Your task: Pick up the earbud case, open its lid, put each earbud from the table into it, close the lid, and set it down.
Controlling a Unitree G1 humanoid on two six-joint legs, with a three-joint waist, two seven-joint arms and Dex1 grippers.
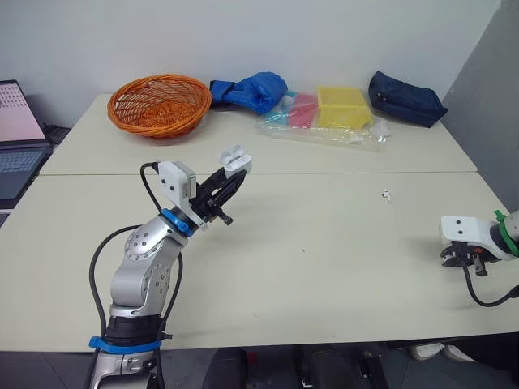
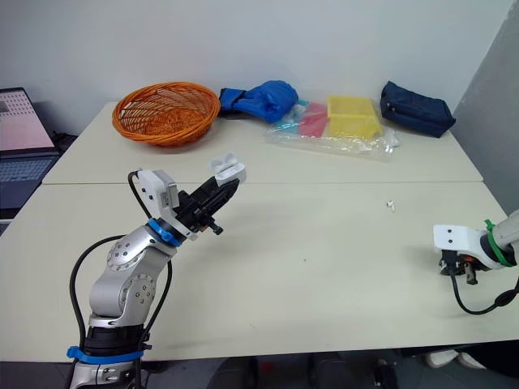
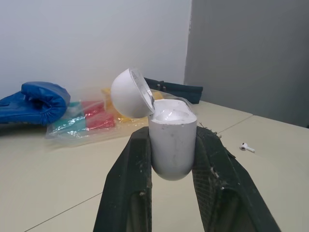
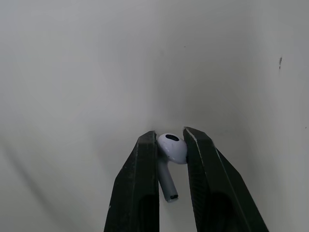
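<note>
Travel for your right gripper (image 4: 170, 137), pinched shut on 1 earbud (image 4: 172, 147), runs leftward to the open-lidded earbud case (image 1: 233, 160) clamped in your raised left gripper (image 1: 229, 182).

I count one earbud case (image 3: 171, 145) and two earbuds: the first earbud (image 4: 170, 150), and the second earbud (image 1: 388, 194) far to the right of the orange basket (image 1: 160, 104). There is just one such basket, with one plastic bag (image 1: 324, 123) and one dark pouch (image 1: 405, 99) to its right, and one laptop (image 1: 16, 130) to its left.
</note>
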